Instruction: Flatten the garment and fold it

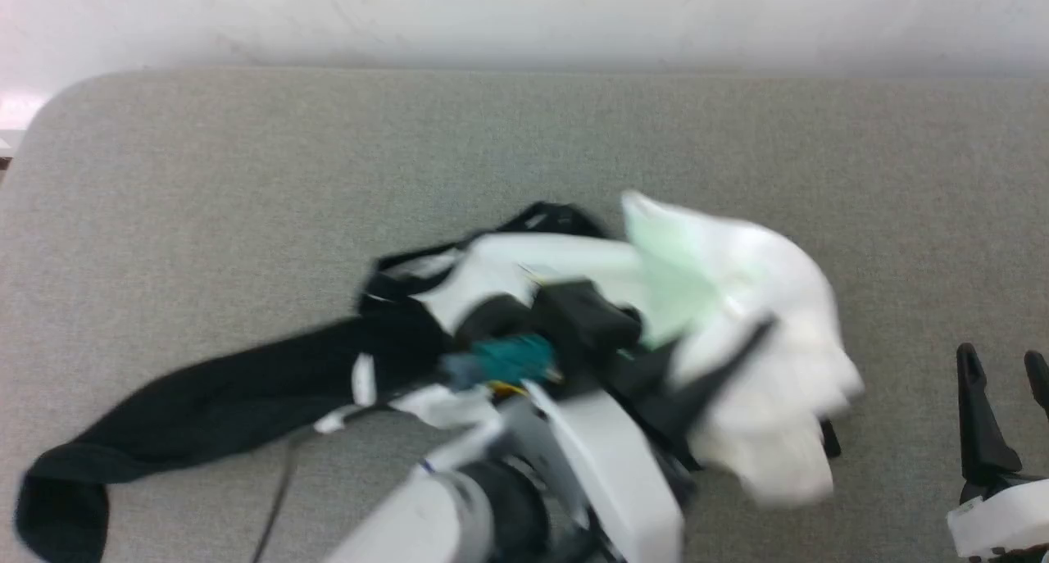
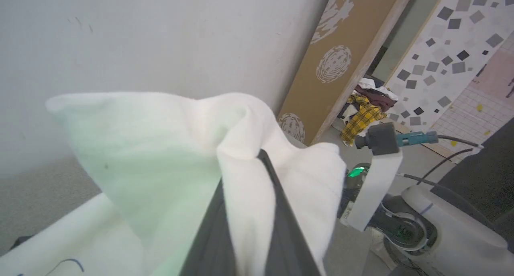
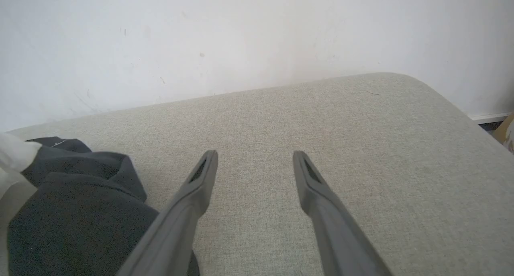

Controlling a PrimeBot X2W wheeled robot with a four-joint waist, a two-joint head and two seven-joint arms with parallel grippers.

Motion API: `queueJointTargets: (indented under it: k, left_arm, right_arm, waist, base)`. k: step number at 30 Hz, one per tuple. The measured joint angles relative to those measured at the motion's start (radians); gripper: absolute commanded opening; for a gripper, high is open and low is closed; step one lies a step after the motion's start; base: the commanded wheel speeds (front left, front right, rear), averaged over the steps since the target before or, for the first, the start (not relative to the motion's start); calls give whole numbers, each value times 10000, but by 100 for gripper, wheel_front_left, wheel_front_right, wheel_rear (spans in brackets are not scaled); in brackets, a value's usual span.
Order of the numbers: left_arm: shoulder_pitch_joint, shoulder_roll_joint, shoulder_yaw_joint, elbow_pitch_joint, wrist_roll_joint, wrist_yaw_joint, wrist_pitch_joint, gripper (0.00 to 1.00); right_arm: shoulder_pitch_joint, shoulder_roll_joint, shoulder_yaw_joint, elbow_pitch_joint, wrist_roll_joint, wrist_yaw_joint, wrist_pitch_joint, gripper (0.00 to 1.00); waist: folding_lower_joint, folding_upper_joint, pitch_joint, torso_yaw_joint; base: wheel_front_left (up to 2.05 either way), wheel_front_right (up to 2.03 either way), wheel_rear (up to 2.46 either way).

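You have a wide grey worktop [image 1: 246,178] with a soft cloth cover, and a plain white wall [image 1: 524,14] stands behind it. The garment [image 1: 778,301] lies near the middle of the worktop in a messy heap. Its white part is bunched up on the right side of the heap. A long black part [image 1: 205,407] runs out toward your left, down near the front edge. Your left tool [image 2: 249,175] reaches across into the white part. Its two fingers [image 2: 285,236] are close together with a fold of white cloth pinched between them, so it has hold of the garment. The white cloth puffs up around the fingers and hides part of one. The head view is blurry there, so you cannot tell how high the cloth sits. Your right tool [image 1: 1004,366] is at the far right, apart from the heap. Its fingers stand wide apart, with just bare grey worktop showing between them. In the right wrist view, the black cloth lies just beside the left finger. In the left wrist view you can see a brown board [image 2: 341,67] leaning by the wall and a pile of clothes [image 2: 363,115] on the floor.
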Motion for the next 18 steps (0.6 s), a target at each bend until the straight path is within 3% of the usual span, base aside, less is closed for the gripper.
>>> queueJointTargets:
  k: [5, 10, 12, 13, 18]
  left_arm:
    - [366, -157, -1143, -278, -589, 0, 1043, 0]
    - [1530, 474, -1912, 468, -746, 178, 1776, 0]
    - [1813, 742, -2025, 924, -614, 207, 1693, 35]
    - [1923, 752, -2004, 1154, -621, 268, 1613, 99]
    - [1986, 575, -1981, 1860, -654, 265, 1174, 100]
  right_arm:
    - [99, 0, 125, 59, 13, 0, -4, 100]
    - [309, -2, 134, 221, 19, 0, -29, 100]
    - [339, -2, 140, 245, 19, 0, -33, 100]
    - [337, -2, 146, 247, 19, 0, -35, 100]
    - [332, 0, 167, 274, 19, 0, -29, 100]
  waist:
    - [-1, 0, -258, 89]
    - [-1, 0, -268, 113]
    - [-2, 0, -231, 115]
    - [-1, 0, -208, 117]
    - [0, 0, -202, 150]
  base:
    - [0, 0, 0]
    - [0, 0, 0]
    - [0, 0, 0]
    - [0, 0, 0]
    - [0, 0, 0]
